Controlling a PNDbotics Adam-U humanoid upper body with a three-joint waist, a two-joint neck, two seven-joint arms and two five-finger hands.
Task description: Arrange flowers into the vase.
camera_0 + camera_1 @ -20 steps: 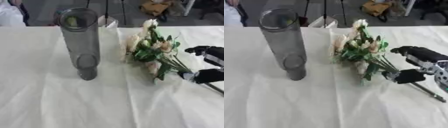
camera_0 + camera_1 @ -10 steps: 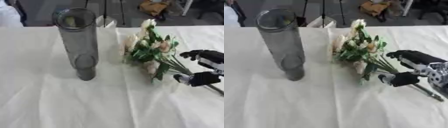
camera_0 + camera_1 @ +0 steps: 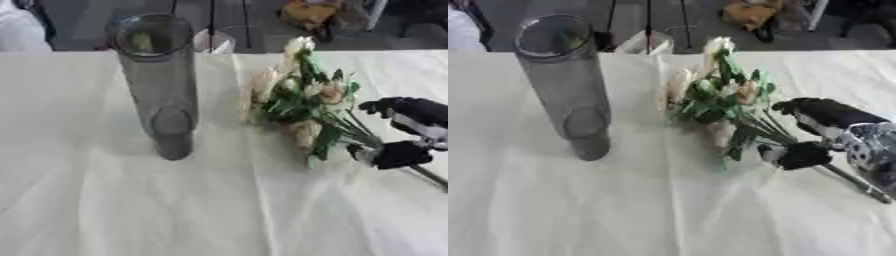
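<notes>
White tablecloth (image 3: pixel 105 200) | upright vase (image 3: pixel 160 85) | right hand (image 3: pixel 820 132) open at bouquet (image 3: pixel 719 95) stems

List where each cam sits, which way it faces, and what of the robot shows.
Left eye view: in the head, looking down and forward at the white-clothed table; the black right hand enters at the right edge.
Right eye view: beside it, same downward aim; more of that hand's silver wrist shows.
Shared: the tall clear glass cylinder vase standing empty, and the bunch of cream flowers with green leaves lying on the cloth, the hand's fingers and thumb open at its stems. Left hand unseen.
</notes>
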